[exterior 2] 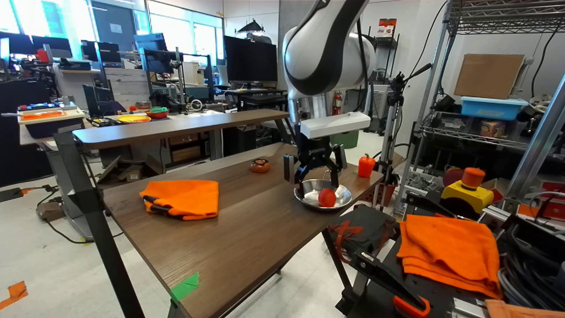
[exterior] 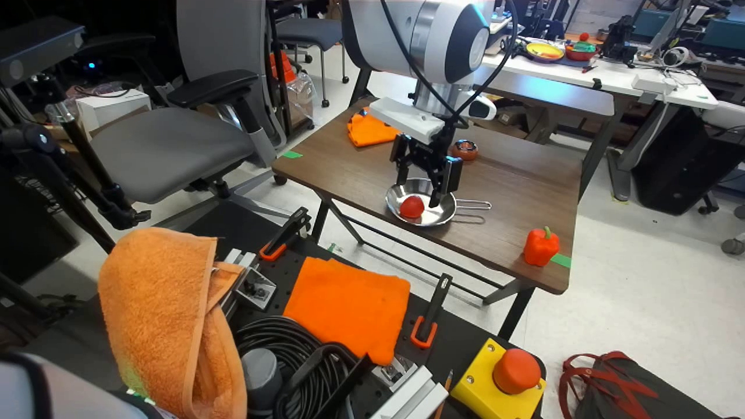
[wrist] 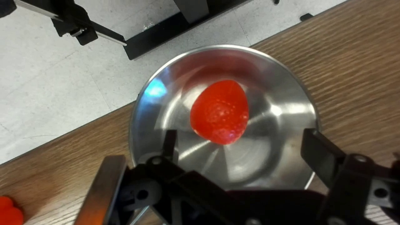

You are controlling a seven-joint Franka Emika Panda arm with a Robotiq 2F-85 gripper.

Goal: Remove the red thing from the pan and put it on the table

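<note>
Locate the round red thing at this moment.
In an exterior view, the round red thing lies inside the metal pan, left of centre, on the side towards the near edge of the table.

Robotics lab, Franka arm (exterior 2: 324,66) above the claw (exterior 2: 318,189), emergency-stop button (exterior: 515,371), clamp (exterior 2: 388,278) and wire shelving (exterior 2: 476,138) well apart from it, computer monitors (exterior 2: 250,59) far beyond it.
</note>
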